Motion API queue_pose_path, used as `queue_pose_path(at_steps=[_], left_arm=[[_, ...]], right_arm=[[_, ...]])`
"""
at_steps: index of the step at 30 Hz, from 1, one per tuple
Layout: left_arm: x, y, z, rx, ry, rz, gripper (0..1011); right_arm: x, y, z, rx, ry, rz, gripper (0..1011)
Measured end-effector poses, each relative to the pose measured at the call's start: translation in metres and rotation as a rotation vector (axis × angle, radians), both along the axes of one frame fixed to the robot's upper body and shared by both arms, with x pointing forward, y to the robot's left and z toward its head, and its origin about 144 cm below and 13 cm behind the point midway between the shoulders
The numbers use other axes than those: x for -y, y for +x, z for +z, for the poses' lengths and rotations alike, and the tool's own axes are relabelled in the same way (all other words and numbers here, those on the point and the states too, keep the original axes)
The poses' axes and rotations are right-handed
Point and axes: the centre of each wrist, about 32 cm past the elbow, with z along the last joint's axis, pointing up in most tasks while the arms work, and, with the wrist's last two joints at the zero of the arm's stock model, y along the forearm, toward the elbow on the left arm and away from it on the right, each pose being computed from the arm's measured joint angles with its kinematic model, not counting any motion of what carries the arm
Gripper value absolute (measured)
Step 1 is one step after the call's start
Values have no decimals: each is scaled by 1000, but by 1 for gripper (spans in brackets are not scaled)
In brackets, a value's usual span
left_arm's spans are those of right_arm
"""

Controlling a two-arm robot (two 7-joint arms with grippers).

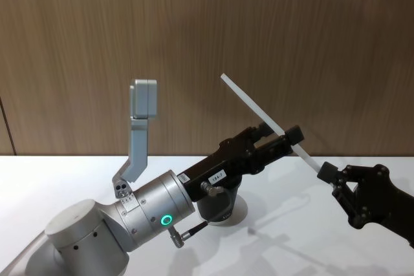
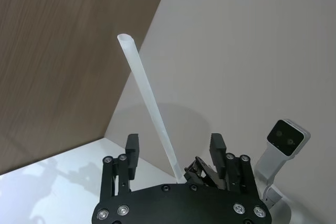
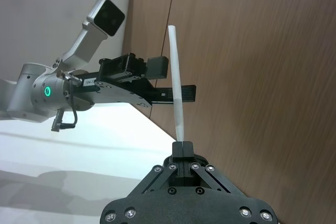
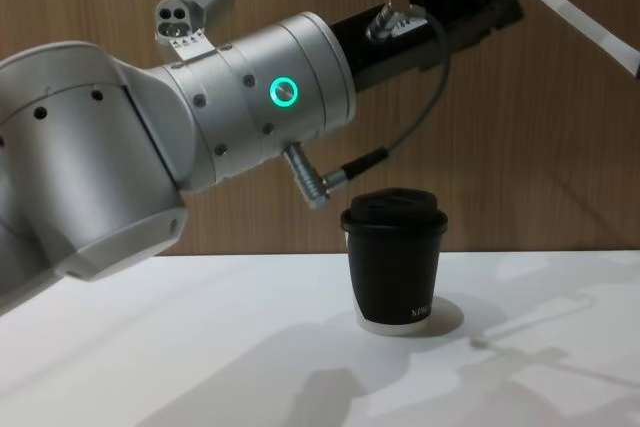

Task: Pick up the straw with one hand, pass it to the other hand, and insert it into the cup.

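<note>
Wood-panel wall (image 1: pixel 194 30) runs across the far side, w/ the white tabletop (image 4: pixel 200 347) in front of it. L arm (image 1: pixel 145 214) has a big silver wrist w/ a lit green ring (image 4: pixel 284 92) and a grey cable (image 4: pixel 425 87) looping under it. It reaches from near left up and to the right, above the tabletop. L gripper (image 2: pixel 174 144) at its end has its fingers apart, one on each side of the straw's lower half, w/ a gap showing on both sides in the left wrist view. R gripper (image 1: pixel 327 172), black, comes in from near right, lower than the L one, fingers clamped on the straw's lower end. Cup (image 4: pixel 395 262) stands upright on the tabletop, centre-right, under the L arm, w/ its black lid (image 4: pixel 393 205) on and small white lettering near the base. Straw (image 1: pixel 249 101) is in the air, well above the cup, and tilted. Its lower end sits in the R gripper, its shaft passes between the L gripper's fingers, and its free upper end points up and left against the wall.
</note>
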Motion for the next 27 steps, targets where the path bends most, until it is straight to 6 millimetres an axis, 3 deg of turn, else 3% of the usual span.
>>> queue_pose_path(at_steps=[27], left_arm=[[1,0,1,5,-1,-2,63]], right_arm=[[0,0,0,0,0,0,1]])
